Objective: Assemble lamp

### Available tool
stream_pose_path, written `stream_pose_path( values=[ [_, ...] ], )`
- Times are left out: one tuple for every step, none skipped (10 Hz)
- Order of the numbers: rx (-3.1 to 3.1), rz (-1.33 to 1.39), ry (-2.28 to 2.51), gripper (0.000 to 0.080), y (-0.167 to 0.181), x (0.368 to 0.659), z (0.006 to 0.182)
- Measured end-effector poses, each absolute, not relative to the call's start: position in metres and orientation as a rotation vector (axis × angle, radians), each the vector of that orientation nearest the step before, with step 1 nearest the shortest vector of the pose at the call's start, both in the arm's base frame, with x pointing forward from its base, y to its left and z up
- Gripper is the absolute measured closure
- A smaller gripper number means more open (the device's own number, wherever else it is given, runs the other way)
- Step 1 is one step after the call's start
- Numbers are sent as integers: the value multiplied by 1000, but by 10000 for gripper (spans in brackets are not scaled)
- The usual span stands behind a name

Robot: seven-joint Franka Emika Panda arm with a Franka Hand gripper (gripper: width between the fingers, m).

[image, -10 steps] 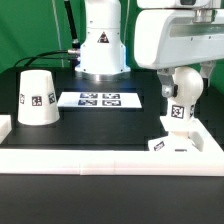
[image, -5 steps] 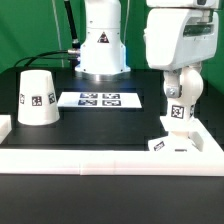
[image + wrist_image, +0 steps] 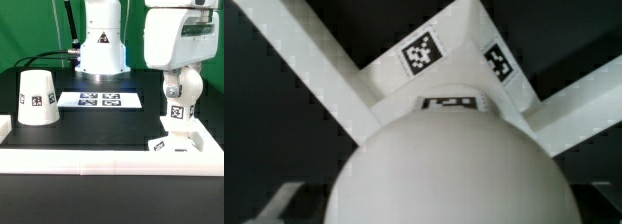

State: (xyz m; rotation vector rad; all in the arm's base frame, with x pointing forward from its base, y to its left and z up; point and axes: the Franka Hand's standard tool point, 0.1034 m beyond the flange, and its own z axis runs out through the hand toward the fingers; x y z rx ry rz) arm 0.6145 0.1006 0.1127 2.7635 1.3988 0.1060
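Observation:
The white round-headed bulb (image 3: 177, 100) stands upright on the flat square base (image 3: 172, 146) at the front of the exterior view's right. My gripper (image 3: 178, 72) hangs straight above it with its fingers down around the bulb's head. In the wrist view the bulb (image 3: 446, 160) fills the space between my fingers (image 3: 260, 205), so the gripper (image 3: 434, 205) looks closed on it. The tagged base (image 3: 452, 45) lies beneath the bulb. The tapered shade (image 3: 37, 97) stands apart at the exterior view's left.
The marker board (image 3: 100, 99) lies flat mid-table between the shade and the bulb. A low white wall (image 3: 100, 160) borders the black table at the front and sides. The robot's white body (image 3: 103, 40) stands at the back.
Between one second and half a second ago my hand turned above the bulb and now looks narrower. The bulb's tag has kept its place. My fingers have closed on the bulb since.

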Motion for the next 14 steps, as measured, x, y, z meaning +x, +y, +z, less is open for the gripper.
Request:
stream_pose_path(
  values=[
    [2803, 108, 1324, 222, 101, 614, 113],
    [2885, 113, 1146, 220, 102, 614, 113],
    [2944, 121, 991, 220, 104, 615, 114],
    [2989, 124, 855, 220, 103, 615, 114],
    [3042, 131, 664, 220, 102, 616, 114],
    [3080, 133, 478, 220, 100, 616, 114],
    [3101, 133, 341, 219, 99, 616, 114],
    [3115, 134, 232, 219, 97, 616, 114],
    [3127, 136, 65, 219, 96, 616, 114],
    [3130, 135, -78, 219, 95, 616, 114],
    [3127, 131, -195, 219, 94, 616, 114],
    [3122, 130, -285, 219, 95, 615, 113],
    [3105, 126, -456, 219, 95, 615, 113],
    [3092, 123, -549, 219, 95, 614, 112]
  ],
)
